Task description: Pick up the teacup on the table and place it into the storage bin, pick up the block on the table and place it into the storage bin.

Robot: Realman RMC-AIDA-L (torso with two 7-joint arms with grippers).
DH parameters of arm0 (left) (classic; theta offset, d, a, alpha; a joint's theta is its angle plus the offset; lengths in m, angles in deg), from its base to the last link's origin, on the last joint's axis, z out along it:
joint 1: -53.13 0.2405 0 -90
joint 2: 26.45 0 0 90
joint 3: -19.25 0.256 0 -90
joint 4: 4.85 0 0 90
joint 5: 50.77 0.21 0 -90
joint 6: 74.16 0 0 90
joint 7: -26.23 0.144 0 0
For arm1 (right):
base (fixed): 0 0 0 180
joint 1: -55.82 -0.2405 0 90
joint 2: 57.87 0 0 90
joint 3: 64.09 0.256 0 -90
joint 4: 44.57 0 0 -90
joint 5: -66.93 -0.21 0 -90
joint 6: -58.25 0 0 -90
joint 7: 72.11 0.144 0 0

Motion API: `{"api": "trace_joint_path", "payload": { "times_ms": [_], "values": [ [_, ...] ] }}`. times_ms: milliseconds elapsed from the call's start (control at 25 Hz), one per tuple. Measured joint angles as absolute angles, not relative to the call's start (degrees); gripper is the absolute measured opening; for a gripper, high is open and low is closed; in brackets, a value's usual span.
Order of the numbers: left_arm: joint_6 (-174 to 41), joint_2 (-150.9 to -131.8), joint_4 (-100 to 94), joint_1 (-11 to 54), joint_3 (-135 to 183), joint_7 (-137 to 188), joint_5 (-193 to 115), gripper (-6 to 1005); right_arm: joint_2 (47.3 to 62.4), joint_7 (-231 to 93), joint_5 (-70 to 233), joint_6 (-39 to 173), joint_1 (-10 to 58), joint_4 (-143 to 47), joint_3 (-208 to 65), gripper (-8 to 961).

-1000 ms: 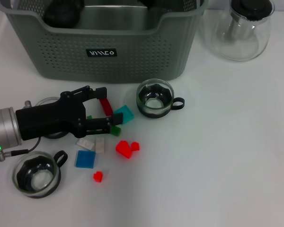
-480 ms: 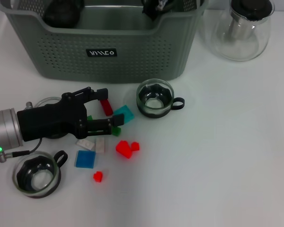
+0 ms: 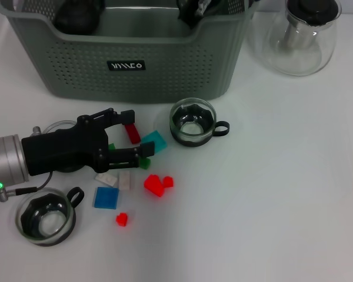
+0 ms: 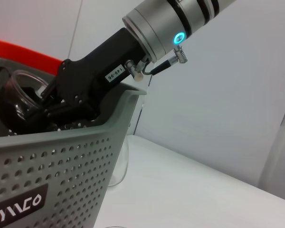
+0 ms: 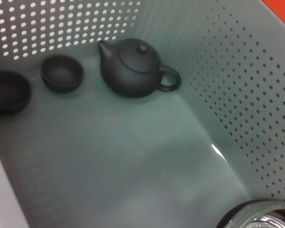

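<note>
Straddling red block (image 3: 132, 133), left tool (image 3: 131, 134) open

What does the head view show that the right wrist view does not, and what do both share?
Only the head view shows the left gripper low over the scattered blocks, three glass teacups on the table, and the glass teapot. Only the right wrist view shows two small dark cups on the bin floor. Both show the storage bin and the dark teapot.
</note>
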State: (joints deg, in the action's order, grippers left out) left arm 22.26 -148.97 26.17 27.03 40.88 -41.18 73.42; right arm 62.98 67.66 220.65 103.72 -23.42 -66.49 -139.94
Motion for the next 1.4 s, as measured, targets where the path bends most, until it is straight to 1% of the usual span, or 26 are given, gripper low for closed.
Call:
{"api": "trace_joint_path", "payload": {
  "times_ms": [240,640,760,880,960,1200,1400],
  "values": [
    [22.44,-148.97,26.17,27.07,40.95,-41.18,73.42,889,62.98,67.64,220.65,103.88,-23.02,-66.71,-139.94,73],
    [22.69,-148.97,26.17,27.14,40.96,-41.18,73.42,887,63.05,67.74,220.66,105.1,-22.5,-68.95,-141.05,282],
    [22.7,-148.98,26.17,27.31,40.95,-41.18,73.42,886,63.0,68.15,220.35,107.07,-21.19,-74.36,-140.79,391],
    [22.71,-148.96,26.17,27.51,40.83,-41.18,73.42,885,62.7,69.38,218.37,111.18,-17.99,-85.41,-140.64,500],
    [22.74,-148.89,26.18,27.64,40.78,-41.18,73.42,885,62.53,69.7,216.04,114.15,-15.29,-93.97,-140.23,611],
    [22.8,-148.79,26.17,27.96,40.83,-41.18,73.42,884,62.27,68.8,206.77,125.03,-7.13,-116.31,-137.85,643],
    [22.8,-148.73,26.18,28.09,40.86,-41.18,73.45,882,61.67,65.15,197.43,138.21,-1.05,-126.87,-137.24,839]
  ]
}}
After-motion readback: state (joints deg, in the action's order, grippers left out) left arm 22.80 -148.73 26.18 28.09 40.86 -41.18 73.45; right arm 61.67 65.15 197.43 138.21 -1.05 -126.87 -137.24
